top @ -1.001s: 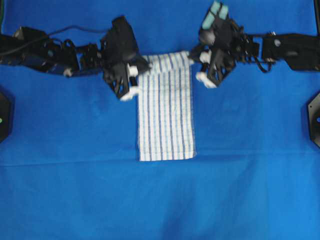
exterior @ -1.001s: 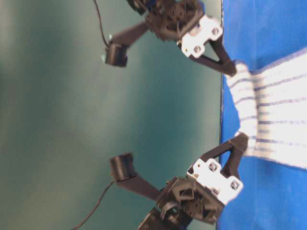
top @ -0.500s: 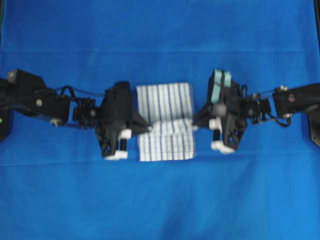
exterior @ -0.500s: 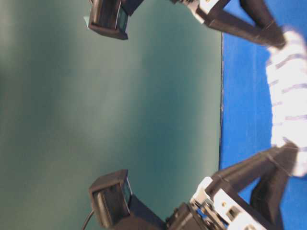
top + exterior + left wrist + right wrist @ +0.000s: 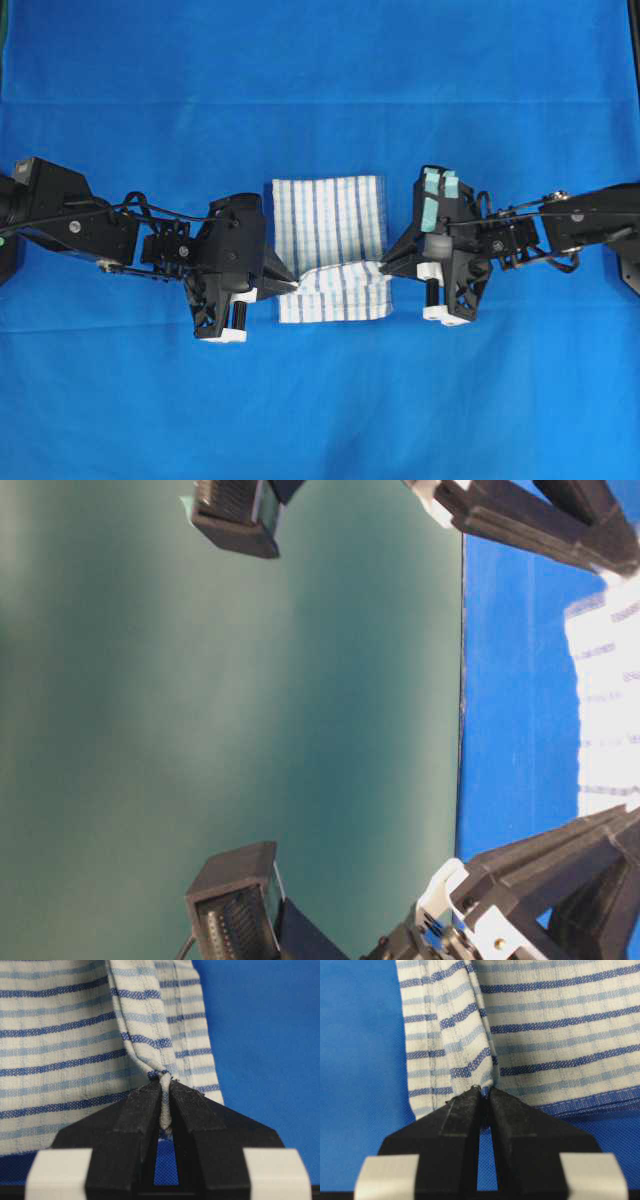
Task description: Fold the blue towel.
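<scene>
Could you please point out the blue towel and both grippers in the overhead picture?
blue towel (image 5: 328,208): overhead view, flat upper layer.
left gripper (image 5: 290,286): overhead view, between fingertips pinching a towel corner.
right gripper (image 5: 385,264): overhead view, between fingertips at the towel's edge.

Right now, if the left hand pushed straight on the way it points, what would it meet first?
The left hand points across the blue towel, whose corner it pinches. It would bunch that cloth first; beyond it, the towel's lower layer and the table top are next in line.

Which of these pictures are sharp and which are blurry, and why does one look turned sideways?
Both wrist views are crisp: the weave of the blue towel shows thread by thread. The overhead view is evenly lit and a little soft. The table-level view is rotated, with the blue sheet standing vertically, the towel washed out to a pale glare, and the close arm parts soft.
</scene>
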`<state>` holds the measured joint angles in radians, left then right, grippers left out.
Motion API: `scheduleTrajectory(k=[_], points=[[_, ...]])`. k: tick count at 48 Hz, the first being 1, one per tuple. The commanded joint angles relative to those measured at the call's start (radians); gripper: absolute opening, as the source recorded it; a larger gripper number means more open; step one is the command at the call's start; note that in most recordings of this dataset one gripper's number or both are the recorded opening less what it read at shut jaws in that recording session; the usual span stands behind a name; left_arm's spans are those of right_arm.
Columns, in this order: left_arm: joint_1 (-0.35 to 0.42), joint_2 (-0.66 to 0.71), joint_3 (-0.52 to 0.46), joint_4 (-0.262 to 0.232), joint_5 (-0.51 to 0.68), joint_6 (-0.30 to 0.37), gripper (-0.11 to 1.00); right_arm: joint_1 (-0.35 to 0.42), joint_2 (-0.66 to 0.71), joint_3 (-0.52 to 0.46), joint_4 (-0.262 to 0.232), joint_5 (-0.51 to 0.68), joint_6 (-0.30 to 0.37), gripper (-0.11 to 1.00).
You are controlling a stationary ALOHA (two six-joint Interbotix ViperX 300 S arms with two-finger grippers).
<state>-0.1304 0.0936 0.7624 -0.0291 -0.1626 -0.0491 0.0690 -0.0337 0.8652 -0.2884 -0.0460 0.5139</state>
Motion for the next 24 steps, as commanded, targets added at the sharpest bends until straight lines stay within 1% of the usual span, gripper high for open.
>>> scheduleTrajectory(k=[1, 19, 22, 24], points=[[-0.009, -0.005, -0.009, 0.0, 0.002, 0.002, 0.03, 0.002, 0.002, -0.017, 0.006, 0.002, -0.002, 0.07], [0.0, 0.011, -0.015, 0.0, 0.0, 0.002, 0.04, 0.005, 0.011, -0.031, 0.009, 0.006, -0.002, 0.08], [0.0, 0.011, -0.017, 0.0, 0.0, 0.002, 0.09, 0.006, 0.011, -0.035, 0.015, 0.005, -0.002, 0.1], [0.0, 0.009, -0.017, 0.0, 0.0, 0.002, 0.17, 0.009, 0.011, -0.038, 0.02, 0.005, -0.002, 0.2]])
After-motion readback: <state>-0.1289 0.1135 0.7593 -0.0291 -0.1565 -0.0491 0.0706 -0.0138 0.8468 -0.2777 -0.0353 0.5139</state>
